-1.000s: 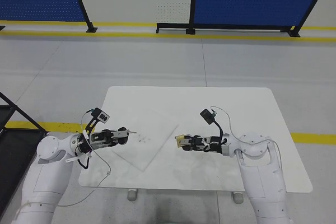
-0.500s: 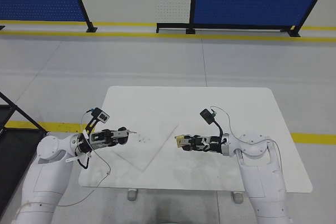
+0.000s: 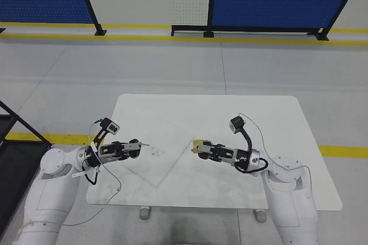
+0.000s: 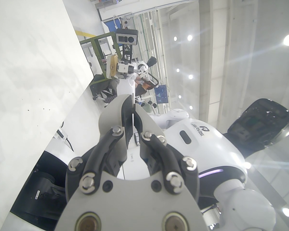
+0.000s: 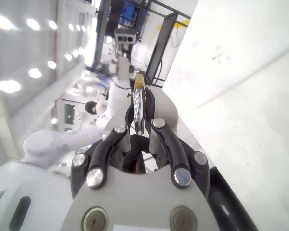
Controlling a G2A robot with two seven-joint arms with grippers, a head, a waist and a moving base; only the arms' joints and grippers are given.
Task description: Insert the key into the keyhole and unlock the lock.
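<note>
Pinching the thin key (image 4: 133, 120), the left gripper (image 4: 133, 106) may let it pivot against the lock (image 5: 137, 106) clamped in the right gripper (image 3: 200, 148).

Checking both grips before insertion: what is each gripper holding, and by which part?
Left gripper pinches the key by its head end. Right gripper clamps the lock by its chrome shackle, brass body sticking out.
</note>
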